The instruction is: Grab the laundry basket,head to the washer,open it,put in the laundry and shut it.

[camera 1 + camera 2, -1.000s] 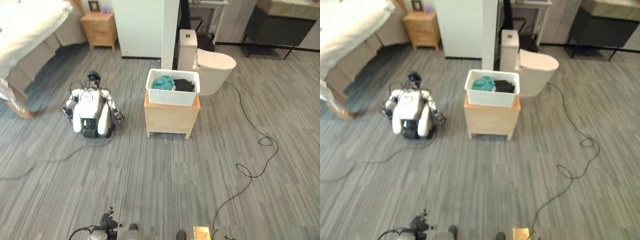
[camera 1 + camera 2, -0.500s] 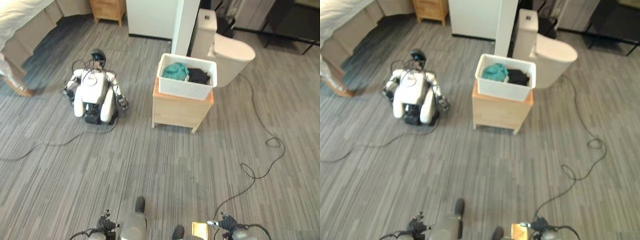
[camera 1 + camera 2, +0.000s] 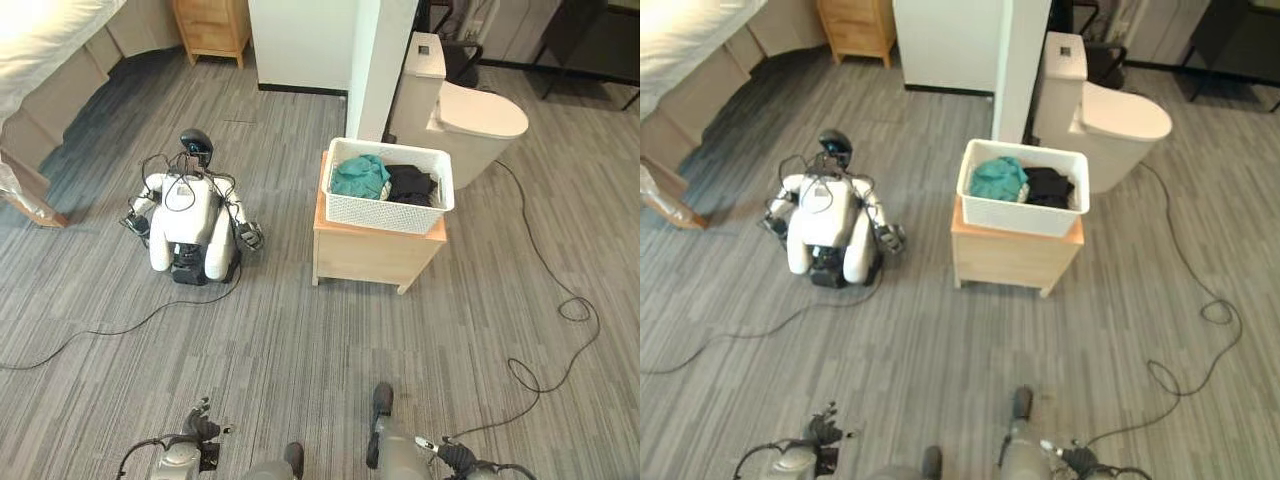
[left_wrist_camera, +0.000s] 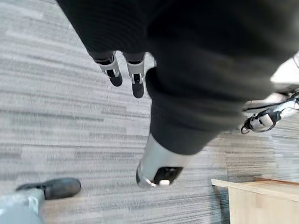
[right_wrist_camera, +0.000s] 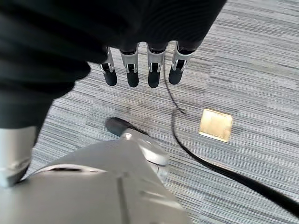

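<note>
hanging empty, fingers straight: left hand [image 4: 124,70] | right hand [image 5: 140,70] | laundry basket [image 3: 387,188] on cabinet [image 3: 372,252]

Standing on the grey striped floor [image 3: 300,340]: a small wooden cabinet [image 3: 372,254], carrying a white laundry basket [image 3: 388,186] on top. Sitting just beside, on the same floor, a white humanoid robot [image 3: 188,222]. Standing behind the cabinet, a white toilet [image 3: 462,112].

Bed [image 3: 45,40] cut by frame edge; nightstand [image 3: 212,25] top cropped; basket [image 3: 388,187] hides cabinet [image 3: 372,255] top.
</note>
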